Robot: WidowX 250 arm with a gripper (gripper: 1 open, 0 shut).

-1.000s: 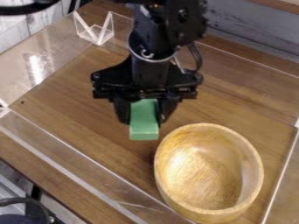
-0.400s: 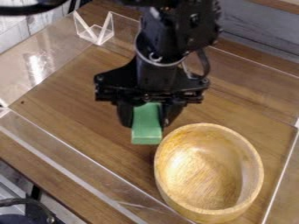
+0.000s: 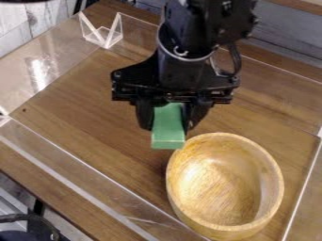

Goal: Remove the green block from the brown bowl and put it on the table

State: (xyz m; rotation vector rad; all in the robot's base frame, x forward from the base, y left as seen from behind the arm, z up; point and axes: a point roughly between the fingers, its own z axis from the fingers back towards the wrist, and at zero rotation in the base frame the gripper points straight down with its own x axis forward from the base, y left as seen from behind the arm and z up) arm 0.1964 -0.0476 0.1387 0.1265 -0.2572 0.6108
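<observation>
The green block (image 3: 169, 137) stands upright between the black fingers of my gripper (image 3: 170, 119), which is shut on it and points steeply down. The block's lower end sits just left of the brown bowl's rim, outside the bowl, low over the wooden table (image 3: 75, 108). Whether it touches the table I cannot tell. The brown bowl (image 3: 227, 188) is a light wooden bowl at the lower right, and nothing shows inside it. The block's upper part is hidden by the gripper body.
A clear plastic stand (image 3: 101, 30) sits at the back left. A transparent raised edge (image 3: 75, 169) runs along the table's front left side. Bare wood lies left of the gripper.
The gripper has edged a little to the right, nearer the bowl's rim, carrying the green block with it. The bowl has not moved.
</observation>
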